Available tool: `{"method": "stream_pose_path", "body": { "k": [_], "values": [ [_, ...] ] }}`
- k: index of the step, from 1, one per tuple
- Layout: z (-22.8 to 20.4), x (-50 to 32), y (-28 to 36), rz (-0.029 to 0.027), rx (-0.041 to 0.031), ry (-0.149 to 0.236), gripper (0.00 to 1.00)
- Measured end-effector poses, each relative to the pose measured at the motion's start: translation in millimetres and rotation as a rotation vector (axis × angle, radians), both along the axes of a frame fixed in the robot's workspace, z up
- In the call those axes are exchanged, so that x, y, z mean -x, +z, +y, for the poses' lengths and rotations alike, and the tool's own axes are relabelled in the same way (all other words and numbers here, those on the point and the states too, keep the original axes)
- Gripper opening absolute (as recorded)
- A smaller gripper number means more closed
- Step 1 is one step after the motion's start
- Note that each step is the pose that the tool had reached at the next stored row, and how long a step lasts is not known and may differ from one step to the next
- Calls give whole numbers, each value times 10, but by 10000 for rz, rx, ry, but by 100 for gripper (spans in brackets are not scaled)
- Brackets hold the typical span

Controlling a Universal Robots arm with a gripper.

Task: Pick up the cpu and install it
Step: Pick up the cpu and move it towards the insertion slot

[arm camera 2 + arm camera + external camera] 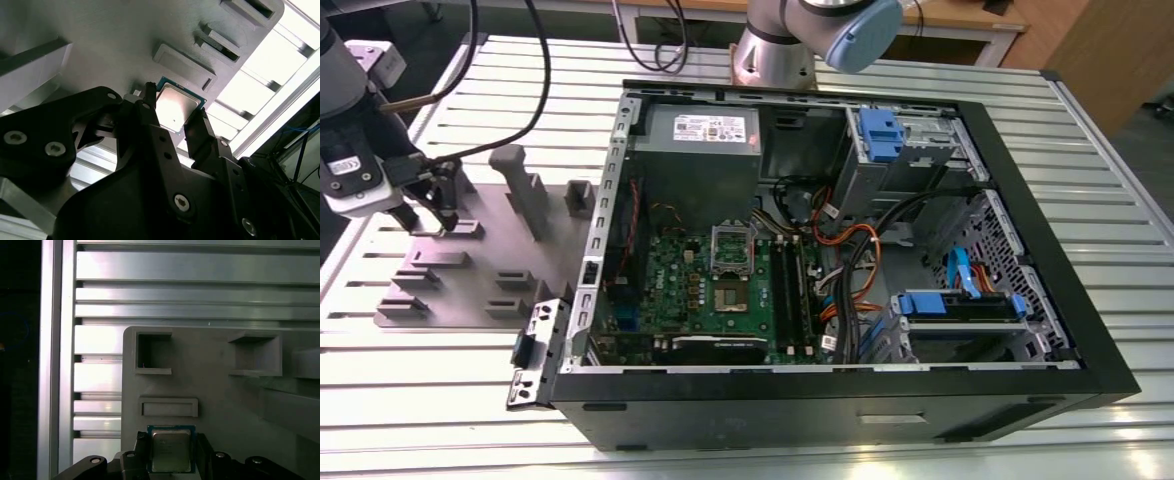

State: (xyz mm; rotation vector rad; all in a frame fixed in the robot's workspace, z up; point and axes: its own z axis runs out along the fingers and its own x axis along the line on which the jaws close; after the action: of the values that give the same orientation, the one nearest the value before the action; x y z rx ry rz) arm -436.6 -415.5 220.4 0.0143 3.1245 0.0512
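Note:
The cpu [178, 109] is a small square chip with a silvery top and a green edge. It lies low on the grey fixture plate [474, 285] at the exterior view's left, and its top [171, 451] also faces the first wrist view. My gripper [427, 222] stands over that plate with its black fingers [150, 115] pressed against two opposite edges of the chip. The gripper [171, 460] looks shut on it. Inside the open computer case, the green motherboard [674, 285] carries the CPU socket [730, 296], with its silver frame [730, 240] hinged up.
The black computer case [854, 385] lies open on the slatted aluminium table [1121, 250], holding a grey power supply [700, 135], blue drive brackets [881, 130] and bundled cables [847, 250]. Raised blocks [520, 185] and pockets stand on the fixture plate. A second robot base [781, 50] is at the back.

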Motion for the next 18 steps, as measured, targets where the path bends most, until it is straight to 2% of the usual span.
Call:
{"method": "stream_pose_path", "body": {
  "k": [18],
  "values": [
    [0, 0, 38, 0, 0, 0, 47]
  ]
}}
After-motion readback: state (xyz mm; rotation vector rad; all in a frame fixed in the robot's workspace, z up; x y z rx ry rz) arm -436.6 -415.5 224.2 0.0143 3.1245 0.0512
